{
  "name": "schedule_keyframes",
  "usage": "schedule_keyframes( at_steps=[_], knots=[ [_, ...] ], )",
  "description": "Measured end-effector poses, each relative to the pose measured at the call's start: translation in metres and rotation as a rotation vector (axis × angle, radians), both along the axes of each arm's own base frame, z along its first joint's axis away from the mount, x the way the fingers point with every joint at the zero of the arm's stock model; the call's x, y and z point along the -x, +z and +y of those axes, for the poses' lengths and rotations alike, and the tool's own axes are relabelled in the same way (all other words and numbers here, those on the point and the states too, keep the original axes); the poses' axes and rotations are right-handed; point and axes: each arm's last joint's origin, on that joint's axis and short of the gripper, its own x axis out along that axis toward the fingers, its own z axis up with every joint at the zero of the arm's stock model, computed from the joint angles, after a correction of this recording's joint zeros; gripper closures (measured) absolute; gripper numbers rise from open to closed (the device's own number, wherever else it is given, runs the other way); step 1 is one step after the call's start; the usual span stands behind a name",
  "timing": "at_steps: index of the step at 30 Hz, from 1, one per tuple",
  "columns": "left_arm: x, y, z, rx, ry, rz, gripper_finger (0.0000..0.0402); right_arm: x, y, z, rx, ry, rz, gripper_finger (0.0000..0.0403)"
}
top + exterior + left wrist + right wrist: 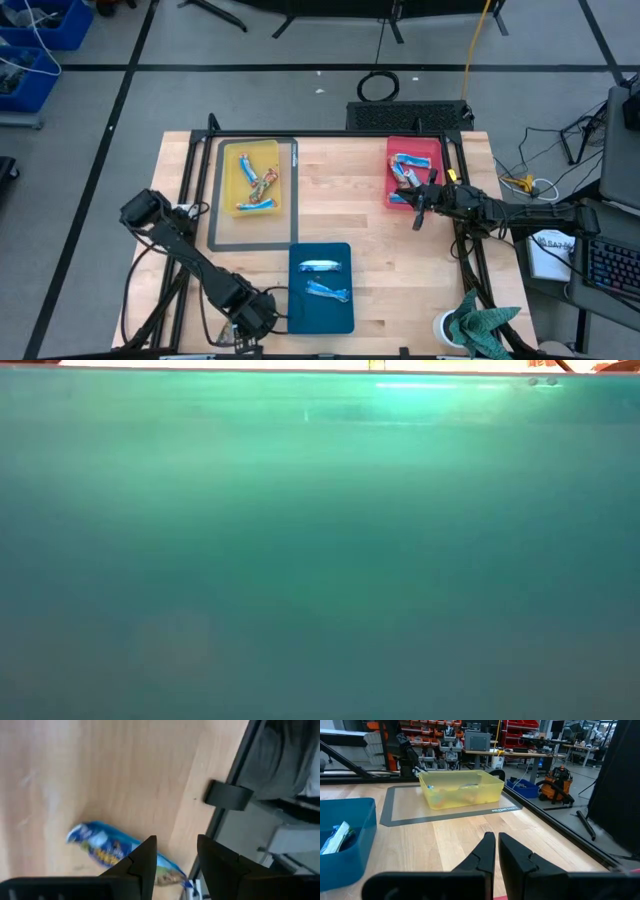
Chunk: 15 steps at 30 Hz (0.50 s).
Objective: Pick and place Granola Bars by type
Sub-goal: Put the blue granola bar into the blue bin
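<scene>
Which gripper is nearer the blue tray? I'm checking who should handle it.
Left. The left gripper sits just beside the blue tray at its left edge; the right gripper hovers by the red tray, across the table.

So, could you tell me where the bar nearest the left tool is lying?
In the left wrist view, a blue-wrapped bar lies on the bare wooden table near its edge, just beyond the left tool, which is open and empty.

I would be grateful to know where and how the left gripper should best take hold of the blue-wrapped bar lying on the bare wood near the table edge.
Grip the blue-wrapped bar across its narrow middle, coming straight down from above. It lies flat on the table, long and slim, so only its two long sides offer a hold. The left gripper hangs open by one end; its fingers should probably shift toward the middle first.
</scene>
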Motion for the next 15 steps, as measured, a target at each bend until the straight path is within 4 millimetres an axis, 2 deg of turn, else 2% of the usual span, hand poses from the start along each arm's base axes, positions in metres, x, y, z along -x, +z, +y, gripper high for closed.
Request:
schedule_keyframes(
  at_steps=[3, 7, 15],
  knots=[
    [0.004, 0.009, 0.007, -0.072, 0.072, -0.017, 0.0256, 0.0, 0.0, 0.0, 0.0, 0.0, 0.0, 0.0388],
    [0.011, 0.01, 0.014, -0.19, 0.233, 0.036, 0.0256, 0.0, 0.0, 0.0, 0.0, 0.0, 0.0, 0.0389],
    [0.0, 0.01, 0.026, -0.171, 0.502, 0.131, 0.0256, 0.0, 0.0, 0.0, 0.0, 0.0, 0.0, 0.0389]
  ],
)
